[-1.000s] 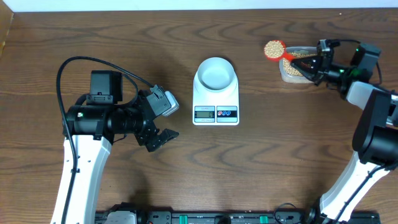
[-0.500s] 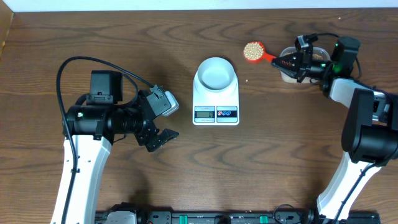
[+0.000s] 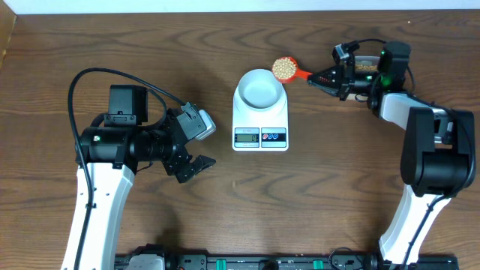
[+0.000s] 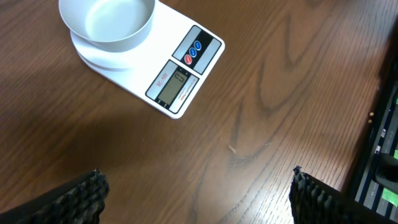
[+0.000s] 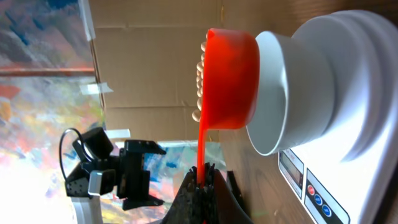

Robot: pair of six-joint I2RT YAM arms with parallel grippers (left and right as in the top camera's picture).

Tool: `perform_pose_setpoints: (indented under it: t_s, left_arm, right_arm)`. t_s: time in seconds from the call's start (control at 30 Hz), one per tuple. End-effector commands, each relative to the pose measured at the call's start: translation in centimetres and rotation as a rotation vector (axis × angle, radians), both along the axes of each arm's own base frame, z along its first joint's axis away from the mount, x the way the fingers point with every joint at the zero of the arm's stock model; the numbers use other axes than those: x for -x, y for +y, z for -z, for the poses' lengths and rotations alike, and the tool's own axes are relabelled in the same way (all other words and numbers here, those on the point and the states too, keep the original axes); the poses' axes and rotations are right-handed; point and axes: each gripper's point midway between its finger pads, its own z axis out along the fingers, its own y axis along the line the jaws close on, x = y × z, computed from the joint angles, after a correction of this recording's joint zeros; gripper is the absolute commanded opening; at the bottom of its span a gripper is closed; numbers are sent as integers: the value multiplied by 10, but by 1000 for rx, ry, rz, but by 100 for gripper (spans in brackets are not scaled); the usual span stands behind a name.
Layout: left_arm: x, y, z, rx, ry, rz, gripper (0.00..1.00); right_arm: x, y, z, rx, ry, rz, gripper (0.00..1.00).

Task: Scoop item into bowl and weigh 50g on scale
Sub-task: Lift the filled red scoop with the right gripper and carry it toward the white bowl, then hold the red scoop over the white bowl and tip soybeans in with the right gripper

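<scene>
Left gripper (image 3: 196,166) hangs with its jaws wide apart over bare desk (image 3: 315,195), near-left of the scale (image 3: 260,124). The white scale carries the pale bowl (image 3: 260,88), which is empty. An orange scoop (image 3: 300,73), open side up and heaped with tan beans (image 3: 283,67), sits just beside the bowl's far-right rim. Right gripper (image 3: 328,77) is clamped on the scoop's handle.

Right gripper (image 5: 201,185) pinches thin handle of orange-red plastic scoop (image 5: 231,78) at frame bottom. Small round tan beans (image 5: 199,74) heaped at scoop mouth. Scoop cup just beside rim of pale white round bowl (image 5: 273,106); contact unclear. Bowl sits on flat white rectangular scale (image 5: 357,93), display and buttons lower right.
</scene>
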Motion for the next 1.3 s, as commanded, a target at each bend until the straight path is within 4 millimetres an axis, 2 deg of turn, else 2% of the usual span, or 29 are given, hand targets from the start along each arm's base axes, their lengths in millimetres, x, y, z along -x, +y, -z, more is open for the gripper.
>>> perform_pose_setpoints:
  t_s: [0.0,0.33,1.27]
  left_arm:
    - [-3,0,-4,-1,-16,8,95]
    - [-3,0,-3,-1,-13,8,95]
    - [-3,0,-3,-1,-12,8,95]
  right_arm:
    - [6,12,-6,-8,-47,-50,1]
    - [9,20,-8,-4,-142,-71,1]
    - [8,23,-7,10,-342,-69,1]
